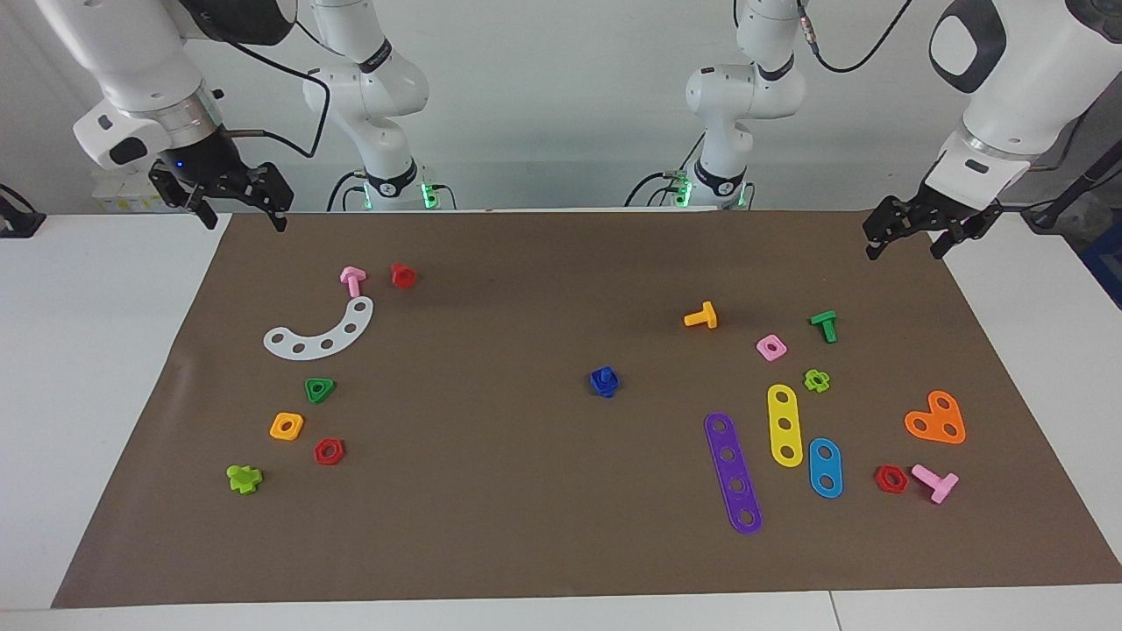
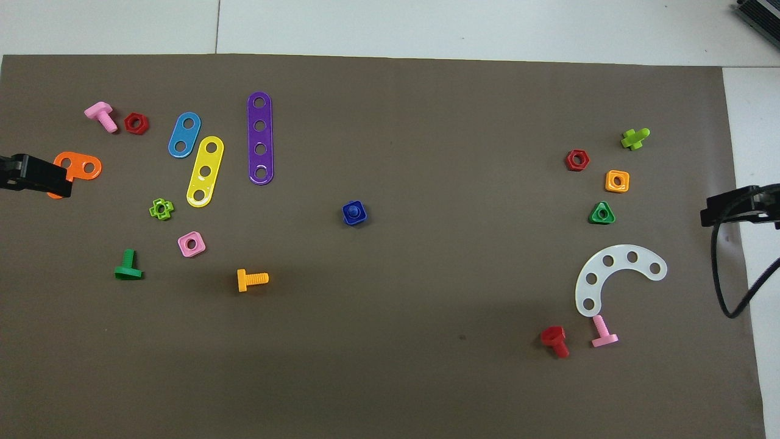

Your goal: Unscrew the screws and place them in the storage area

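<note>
The dark-blue screw stands alone in the middle of the brown mat, and also shows in the overhead view. The storage area is the mat around the white curved strip, green triangle nut, orange square nut and red hexagon nut, toward the right arm's end. My right gripper hangs open and empty in the air by that end's mat corner. My left gripper hangs open and empty by the other corner. Both are well away from the screw.
Purple, yellow and blue holed strips and an orange plate lie toward the left arm's end. Pink, orange, green and red bolts and nuts are scattered at both ends. Bare mat surrounds the screw.
</note>
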Tool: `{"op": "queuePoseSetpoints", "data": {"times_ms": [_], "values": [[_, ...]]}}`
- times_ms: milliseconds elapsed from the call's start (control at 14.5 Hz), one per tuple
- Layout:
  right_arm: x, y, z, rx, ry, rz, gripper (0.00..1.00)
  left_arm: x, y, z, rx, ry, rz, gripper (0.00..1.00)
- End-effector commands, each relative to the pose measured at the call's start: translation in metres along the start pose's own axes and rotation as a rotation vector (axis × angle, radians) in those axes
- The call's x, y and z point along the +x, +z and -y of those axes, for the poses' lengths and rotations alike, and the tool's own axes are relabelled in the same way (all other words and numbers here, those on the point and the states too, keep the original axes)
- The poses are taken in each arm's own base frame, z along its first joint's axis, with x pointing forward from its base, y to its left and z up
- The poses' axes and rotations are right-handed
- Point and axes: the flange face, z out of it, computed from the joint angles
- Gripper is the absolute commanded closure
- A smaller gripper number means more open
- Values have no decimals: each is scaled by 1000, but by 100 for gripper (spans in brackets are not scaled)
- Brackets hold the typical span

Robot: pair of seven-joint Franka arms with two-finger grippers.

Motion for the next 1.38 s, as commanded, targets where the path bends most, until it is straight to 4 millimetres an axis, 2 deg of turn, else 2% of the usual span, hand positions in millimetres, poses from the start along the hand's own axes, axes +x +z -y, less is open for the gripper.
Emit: {"op": "queuePoseSetpoints", "data": {"times_ms": [0,207,276,345,414,483,552,621,759,966,1103,1310], "values": [[-1,-3,0,-7,14,-3,0,2,-4,-3,-6,8,12,0],[-2,-1,-2,-7,18,4,0,5,-4,-8,-14,14,1,0],[-2,-1,-2,-5,18,5,0,7,0,-21,2,35,0,0],[-2,-2,-1,-5,18,4,0,9,5,-51,3,72,7,0],[-2,-1,-1,-5,16,5,0,15,16,-69,-4,44,23,0],[-2,-1,0,4,16,7,0,23,24,-79,-10,-28,18,0],[-3,-2,2,6,14,5,0,28,29,-109,-56,-71,2,0],[-3,-3,2,6,16,1,0,36,46,-138,-76,-99,5,0],[-4,2,2,7,17,7,0,46,66,-185,-84,-144,-14,0],[-6,1,4,7,14,7,0,48,87,-227,-123,-168,-45,1],[-5,2,1,7,18,7,0,46,111,-258,-129,-199,-63,1],[-5,1,2,7,17,4,0,54,147,-306,-151,-272,-86,1]]}}
